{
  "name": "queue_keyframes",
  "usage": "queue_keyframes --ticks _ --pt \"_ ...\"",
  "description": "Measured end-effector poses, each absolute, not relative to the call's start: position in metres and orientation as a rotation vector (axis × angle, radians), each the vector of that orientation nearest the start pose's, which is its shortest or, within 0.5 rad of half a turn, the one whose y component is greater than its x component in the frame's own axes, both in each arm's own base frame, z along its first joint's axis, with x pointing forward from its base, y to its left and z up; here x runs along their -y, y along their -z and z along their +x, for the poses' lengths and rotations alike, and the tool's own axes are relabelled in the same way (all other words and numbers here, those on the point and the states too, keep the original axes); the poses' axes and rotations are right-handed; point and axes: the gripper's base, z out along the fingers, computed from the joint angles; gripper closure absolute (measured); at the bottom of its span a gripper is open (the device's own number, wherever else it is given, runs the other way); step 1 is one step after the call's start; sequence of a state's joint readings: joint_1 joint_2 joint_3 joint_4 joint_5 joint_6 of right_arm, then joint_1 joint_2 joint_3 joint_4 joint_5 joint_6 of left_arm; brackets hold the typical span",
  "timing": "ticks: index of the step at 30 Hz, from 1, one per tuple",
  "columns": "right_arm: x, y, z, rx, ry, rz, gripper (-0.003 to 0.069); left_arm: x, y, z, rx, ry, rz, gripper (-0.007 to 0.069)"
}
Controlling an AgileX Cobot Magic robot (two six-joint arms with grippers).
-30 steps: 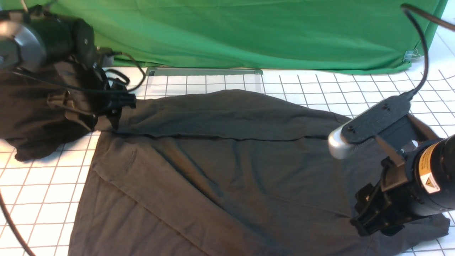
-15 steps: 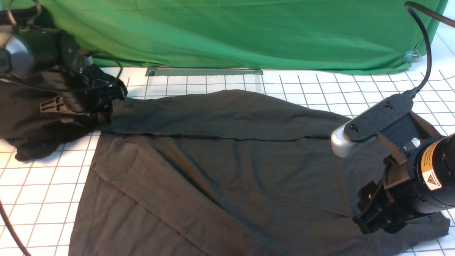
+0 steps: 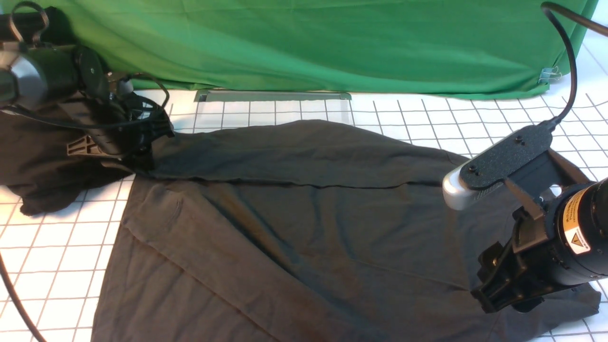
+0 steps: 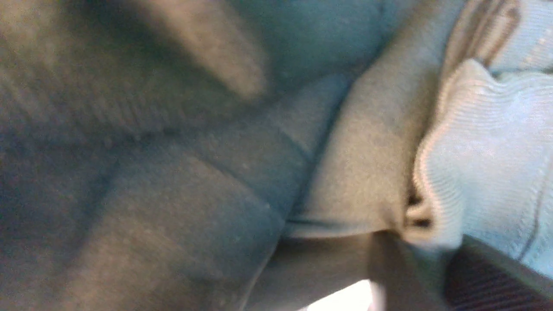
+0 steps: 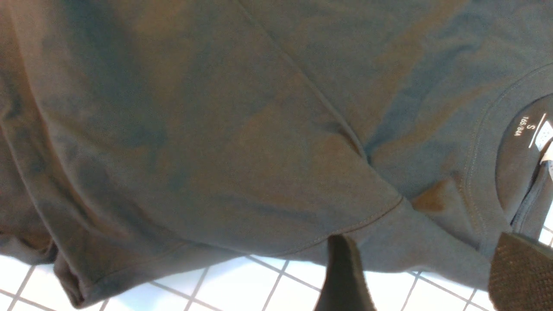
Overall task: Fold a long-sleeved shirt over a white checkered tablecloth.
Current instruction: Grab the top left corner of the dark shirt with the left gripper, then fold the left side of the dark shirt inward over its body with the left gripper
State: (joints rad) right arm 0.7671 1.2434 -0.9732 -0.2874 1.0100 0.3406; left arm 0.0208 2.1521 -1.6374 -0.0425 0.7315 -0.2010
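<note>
The long-sleeved shirt (image 3: 304, 228) lies spread, dark and print-side down, on the white checkered tablecloth (image 3: 57, 256). One sleeve is folded along its far edge. My left gripper (image 3: 149, 152) sits at that sleeve's left end. In the left wrist view its fingers (image 4: 497, 280) are closing on the ribbed cuff (image 4: 475, 164), so the left gripper (image 4: 432, 276) is not yet shut on it. My right gripper (image 3: 494, 297) hovers well above the shirt's near right edge. There the right gripper (image 5: 432, 280) is open, above the shirt (image 5: 216, 129) edge beside the collar and neck label (image 5: 529, 129).
A second black garment heap (image 3: 38, 156) lies at the far left, under and behind my left arm. A plain green cloth (image 3: 332, 42) hangs along the back. A clear flat tray (image 3: 273, 102) rests at the back edge. The right arm's cable (image 3: 567, 71) hangs at the right.
My left gripper pulled back to the left, then settled on the sleeve end and its jaws are closing on the cuff. The right arm barely moved.
</note>
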Motion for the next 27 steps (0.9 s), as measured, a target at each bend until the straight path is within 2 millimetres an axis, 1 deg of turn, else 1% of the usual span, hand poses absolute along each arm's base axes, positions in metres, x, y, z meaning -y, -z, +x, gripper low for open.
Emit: queue_keyframes --ticks 1,3,6,8,10,12,16,20,25,26,27 --pt "-0.144 -0.297 0.181 -2.586 0.043 -0.707 0.0232 -0.007 -0.174 0.46 -2.714 0.095 -0.316 0.0557" --pt "-0.144 -0.297 0.181 -2.586 0.043 -0.707 0.0232 -0.007 -0.188 0.457 -2.7 0.092 -0.291 0.0595" --pt "-0.143 -0.298 0.182 -2.574 0.065 -0.716 0.0232 -0.007 -0.213 0.451 -2.664 0.093 -0.271 0.0601" --pt "-0.141 -0.298 0.184 -2.565 0.088 -0.713 0.0232 -0.007 -0.226 0.447 -2.652 0.094 -0.266 0.0601" --pt "-0.139 -0.298 0.186 -2.562 0.1 -0.706 0.0232 -0.007 -0.231 0.444 -2.652 0.091 -0.26 0.0601" --pt "-0.129 -0.299 0.193 -2.574 0.126 -0.646 0.0232 -0.007 -0.239 0.439 -2.667 0.08 -0.232 0.0601" --pt "-0.119 -0.299 0.199 -2.589 0.146 -0.585 0.0232 -0.006 -0.242 0.437 -2.678 0.079 -0.215 0.06" --pt "-0.116 -0.299 0.201 -2.598 0.145 -0.56 0.0232 -0.006 -0.239 0.437 -2.69 0.081 -0.206 0.0595" --pt "-0.117 -0.298 0.2 -2.609 0.127 -0.552 0.0232 -0.002 -0.221 0.438 -2.771 0.123 -0.187 0.0548" --pt "-0.117 -0.298 0.2 -2.608 0.127 -0.552 0.0232 -0.001 -0.215 0.436 -2.809 0.148 -0.193 0.0543" --pt "-0.117 -0.298 0.2 -2.608 0.127 -0.552 0.0232 0.0 -0.213 0.436 -2.821 0.157 -0.194 0.0544"
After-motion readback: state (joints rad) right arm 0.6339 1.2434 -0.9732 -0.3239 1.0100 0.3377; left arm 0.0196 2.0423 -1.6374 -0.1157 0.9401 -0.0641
